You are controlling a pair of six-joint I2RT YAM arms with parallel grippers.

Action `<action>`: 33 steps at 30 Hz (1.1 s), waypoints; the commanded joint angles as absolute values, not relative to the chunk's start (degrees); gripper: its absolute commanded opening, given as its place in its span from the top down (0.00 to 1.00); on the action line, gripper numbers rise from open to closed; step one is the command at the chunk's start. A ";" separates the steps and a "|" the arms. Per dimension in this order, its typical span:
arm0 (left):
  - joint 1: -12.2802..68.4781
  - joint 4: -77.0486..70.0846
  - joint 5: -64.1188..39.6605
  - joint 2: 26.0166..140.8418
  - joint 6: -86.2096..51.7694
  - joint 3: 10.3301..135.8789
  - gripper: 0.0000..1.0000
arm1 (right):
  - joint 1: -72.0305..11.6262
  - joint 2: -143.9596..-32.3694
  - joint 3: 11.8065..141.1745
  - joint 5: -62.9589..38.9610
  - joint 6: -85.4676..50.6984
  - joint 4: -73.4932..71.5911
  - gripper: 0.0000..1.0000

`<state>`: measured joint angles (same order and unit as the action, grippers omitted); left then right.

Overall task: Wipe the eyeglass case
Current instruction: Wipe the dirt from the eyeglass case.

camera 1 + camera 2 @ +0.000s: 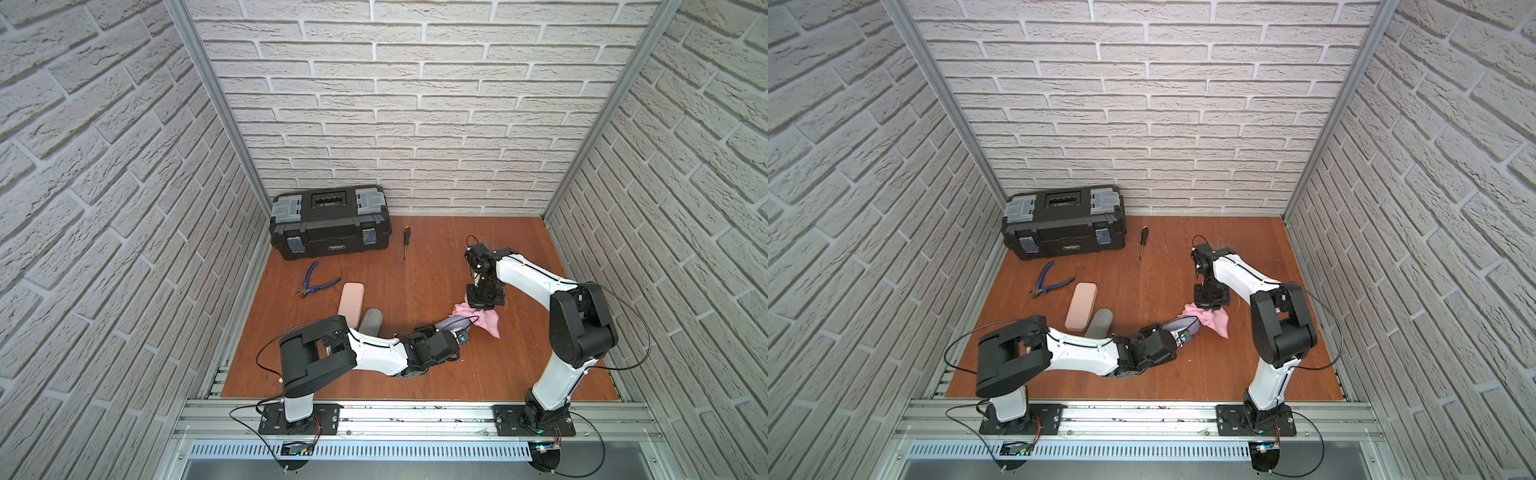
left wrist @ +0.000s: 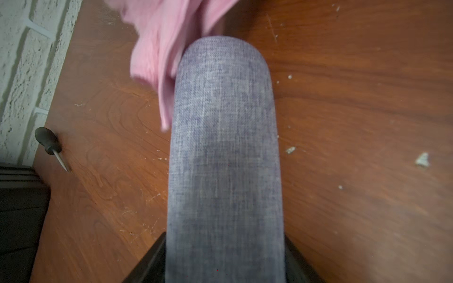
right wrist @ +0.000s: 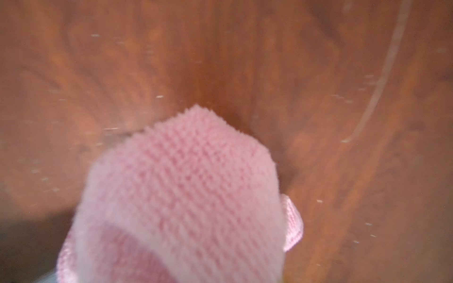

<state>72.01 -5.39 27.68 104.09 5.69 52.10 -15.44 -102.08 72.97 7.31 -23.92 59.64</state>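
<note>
Counter (image 1: 415, 374): wood board, flecked with pale crumbs in the left wrist view.
Toolbox (image 1: 330, 222): shut, at the far corner, well apart from the work.
Spare cases: a pink case (image 1: 351, 303) and a grey case (image 1: 371, 321) lie side by side near the left arm, untouched.
Case (image 2: 224, 147): lilac-grey fabric, held out over the counter centre, its far rounded end touching the cloth.
Cloth (image 1: 484, 322): pink, bunched, draped against one side of the case's tip.
Left pincer (image 2: 224, 245): part-open, clamped across the case's near end.
Right pincer (image 1: 484, 306): closed tight on a fold of the cloth.
Pliers (image 1: 318, 282), screwdriver (image 1: 406, 241): idle.
Risk 1: the case is gripped at one end only, so a hard wipe at the tip could twist it loose.
Risk 2: the trailing cloth may pick up crumbs and smear them on.
Risk 3: the small pinch of cloth could slip free.
</note>
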 commanded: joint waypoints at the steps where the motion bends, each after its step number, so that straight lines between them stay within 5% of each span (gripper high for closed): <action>1: 70.55 2.01 22.35 105.28 4.15 52.72 0.44 | -16.94 -101.54 78.27 18.05 -22.40 62.84 0.98; 7: 66.25 6.96 14.04 105.67 1.02 55.46 0.44 | -23.31 -107.92 79.83 17.39 -21.11 63.20 0.98; 14: 61.90 10.35 6.87 105.24 -5.56 57.03 0.45 | -24.61 -101.17 68.37 12.44 -25.44 61.22 0.98; 33: 58.10 13.32 -7.78 105.76 -10.24 61.79 0.47 | -31.02 -94.88 60.90 -19.46 -42.45 44.73 0.98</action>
